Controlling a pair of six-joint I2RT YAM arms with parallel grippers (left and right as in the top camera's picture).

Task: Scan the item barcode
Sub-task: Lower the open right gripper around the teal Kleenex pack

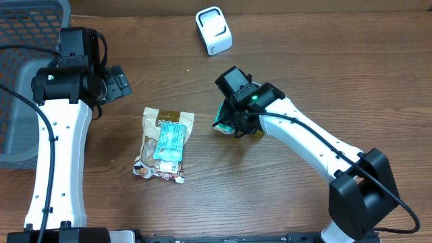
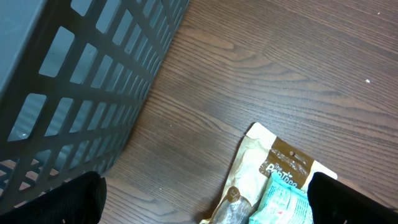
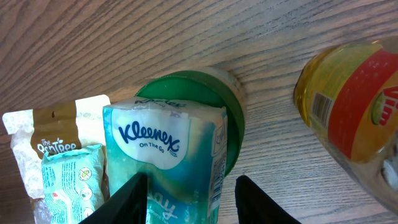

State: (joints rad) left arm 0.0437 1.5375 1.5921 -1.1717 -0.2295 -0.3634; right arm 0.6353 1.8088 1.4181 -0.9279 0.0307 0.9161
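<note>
Kleenex pack (image 3: 165,149) is beneath R gripper (image 3: 189,202). The white scanner (image 1: 214,30) is seen ahead of it, slightly left, well apart; L gripper (image 2: 205,196) is spread wide, empty.

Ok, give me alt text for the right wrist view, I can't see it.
The right gripper is over a Kleenex tissue pack, front and centre. Behind the pack is a round green object on the wooden table; right of it a yellow bottle with a red label and barcode, left a beige snack bag under a teal packet.
</note>
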